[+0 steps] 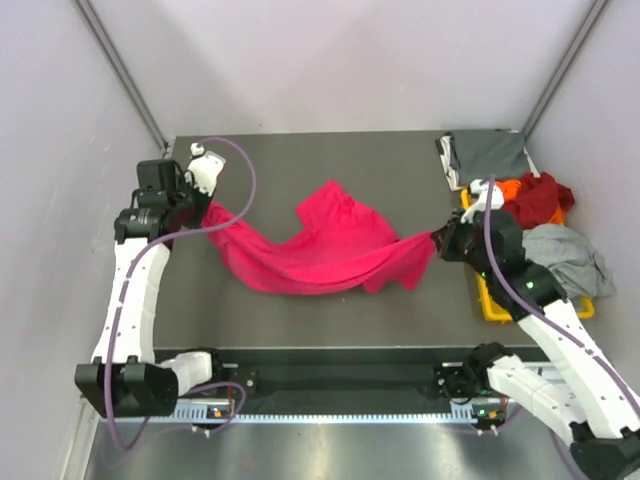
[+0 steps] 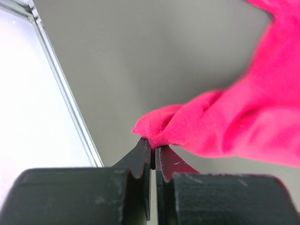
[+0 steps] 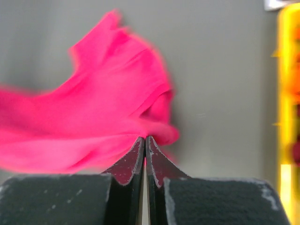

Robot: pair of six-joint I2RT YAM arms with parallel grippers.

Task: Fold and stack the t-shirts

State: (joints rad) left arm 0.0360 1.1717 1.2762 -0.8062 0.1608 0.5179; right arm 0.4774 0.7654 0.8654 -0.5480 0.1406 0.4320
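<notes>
Ends of pink t-shirt (image 1: 320,245) tight in left jaws and right jaws; yellow bin (image 1: 495,314) beside right arm (image 1: 545,305).

Soft, matt magenta cotton cloth of the pink t-shirt (image 1: 320,250) lies wrinkled on the smooth, dull grey table (image 1: 300,170); at the right, the yellow bin (image 1: 492,305) is glossy plastic.

Pink t-shirt (image 2: 243,117) edge tight in the left hand (image 2: 153,148), over grey table (image 2: 140,56).

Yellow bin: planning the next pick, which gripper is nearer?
Right. The right gripper sits beside the yellow bin, pinching the pink t-shirt; the left gripper pinches its far end, across the table.
</notes>
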